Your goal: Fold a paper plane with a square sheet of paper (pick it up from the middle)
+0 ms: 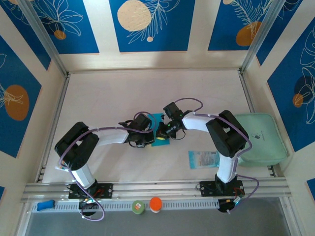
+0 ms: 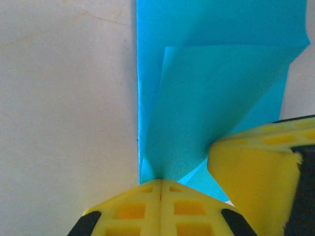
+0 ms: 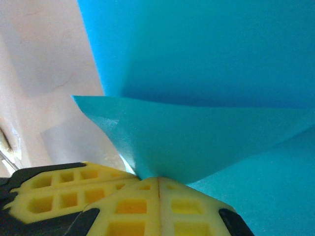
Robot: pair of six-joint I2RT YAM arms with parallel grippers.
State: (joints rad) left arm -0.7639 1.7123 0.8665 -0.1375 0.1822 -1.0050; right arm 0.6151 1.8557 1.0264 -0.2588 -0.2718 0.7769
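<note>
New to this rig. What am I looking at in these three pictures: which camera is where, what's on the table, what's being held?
These are two small robot arms, the left arm and the right arm, bolted at the near edge of a table. Each ends in a two-finger gripper. The wide picture comes from a fixed camera above and behind the arms. The other two come from cameras on the wrists, each looking along its own yellow fingers. The arms meet mid-table at a cyan sheet of paper, already partly folded. The left gripper is shut, pinching a raised flap of it. The right gripper is shut on it too, close beside. A pale printed packet and a mint-green bin lie off to the right.
</note>
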